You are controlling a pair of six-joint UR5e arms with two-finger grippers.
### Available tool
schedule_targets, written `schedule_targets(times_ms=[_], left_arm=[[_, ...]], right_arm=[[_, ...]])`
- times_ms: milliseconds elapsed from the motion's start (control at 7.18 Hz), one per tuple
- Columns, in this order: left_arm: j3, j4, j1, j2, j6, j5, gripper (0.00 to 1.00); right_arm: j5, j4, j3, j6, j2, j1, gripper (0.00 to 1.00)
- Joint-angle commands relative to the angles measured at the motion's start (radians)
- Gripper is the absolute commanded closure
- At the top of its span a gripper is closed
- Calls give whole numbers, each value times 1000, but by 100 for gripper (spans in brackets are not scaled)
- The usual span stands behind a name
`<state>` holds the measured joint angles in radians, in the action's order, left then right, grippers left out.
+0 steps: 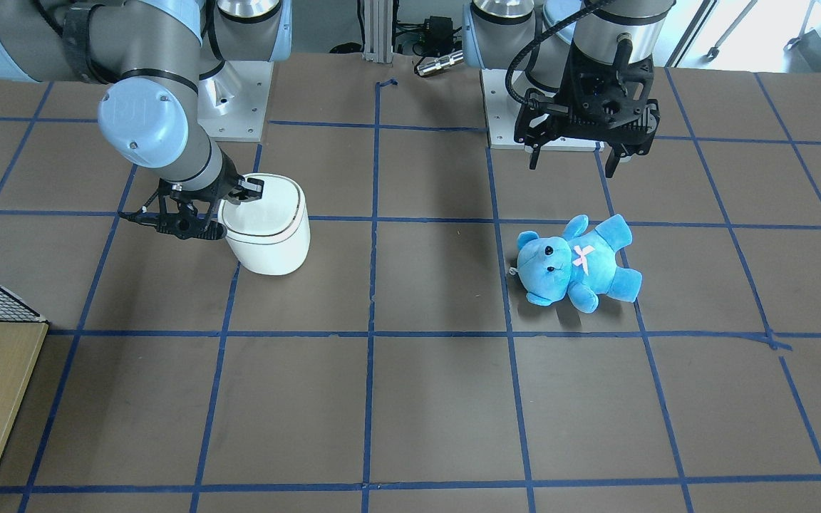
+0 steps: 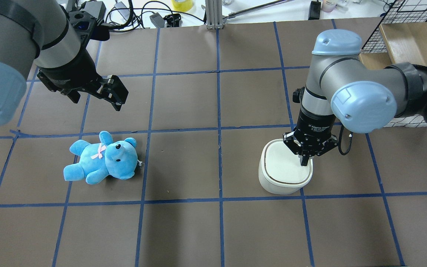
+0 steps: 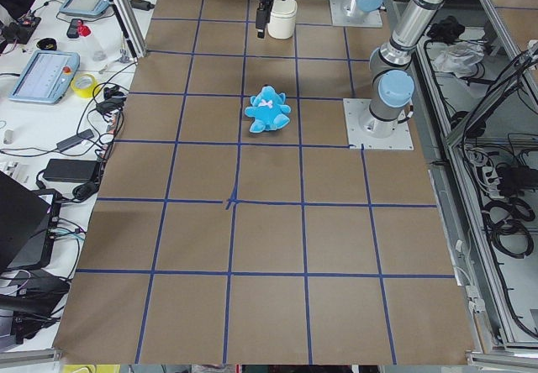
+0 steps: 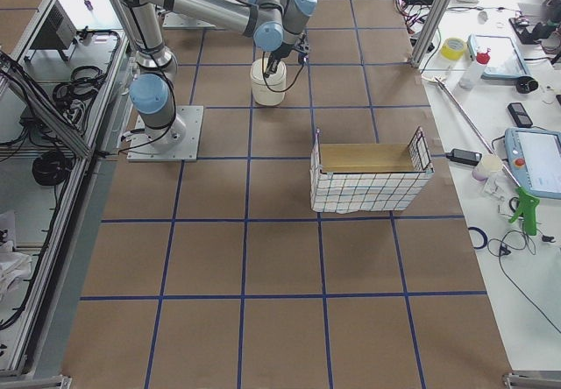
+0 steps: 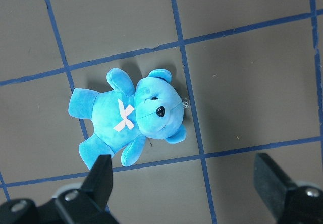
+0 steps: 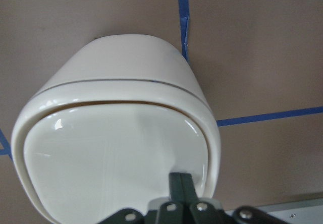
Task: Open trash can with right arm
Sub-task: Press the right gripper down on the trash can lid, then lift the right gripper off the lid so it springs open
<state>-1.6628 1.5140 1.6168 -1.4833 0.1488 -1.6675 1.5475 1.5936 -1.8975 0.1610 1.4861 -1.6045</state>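
Observation:
The white trash can [image 2: 281, 177] stands on the brown table at my right; it also shows in the front view [image 1: 271, 242] and fills the right wrist view [image 6: 116, 148]. Its lid lies down, with a thin dark line along its edge. My right gripper [image 2: 304, 162] is shut, fingers together, and its tip touches the lid near the rim in the wrist view [image 6: 180, 181] and the front view [image 1: 254, 189]. My left gripper [image 2: 95, 95] is open and empty, hanging above the table beyond the blue teddy bear [image 2: 102, 159], seen from the left wrist [image 5: 131, 118].
A wire basket with a wooden box [image 2: 402, 40] stands at the far right corner, also in the right side view [image 4: 368, 174]. Cables and small devices [image 2: 132, 15] lie along the table's far edge. Blue tape lines grid the table.

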Motion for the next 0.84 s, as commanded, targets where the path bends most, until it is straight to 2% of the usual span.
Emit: schedule_targets(times_ms=[0, 278, 418, 557, 696], left_arm=[[0, 0, 0, 0, 0, 0, 0], [0, 0, 0, 0, 0, 0, 0], [0, 0, 0, 0, 0, 0, 0], [0, 0, 0, 0, 0, 0, 0], [0, 0, 0, 0, 0, 0, 0]], right_arm=[[0, 0, 0, 0, -6, 0, 100], [0, -4, 26, 5, 8, 0, 100], [-4, -7, 64, 5, 20, 0, 87], [-23, -14, 119, 6, 29, 3, 57], [-18, -20, 183, 8, 48, 3, 17]])
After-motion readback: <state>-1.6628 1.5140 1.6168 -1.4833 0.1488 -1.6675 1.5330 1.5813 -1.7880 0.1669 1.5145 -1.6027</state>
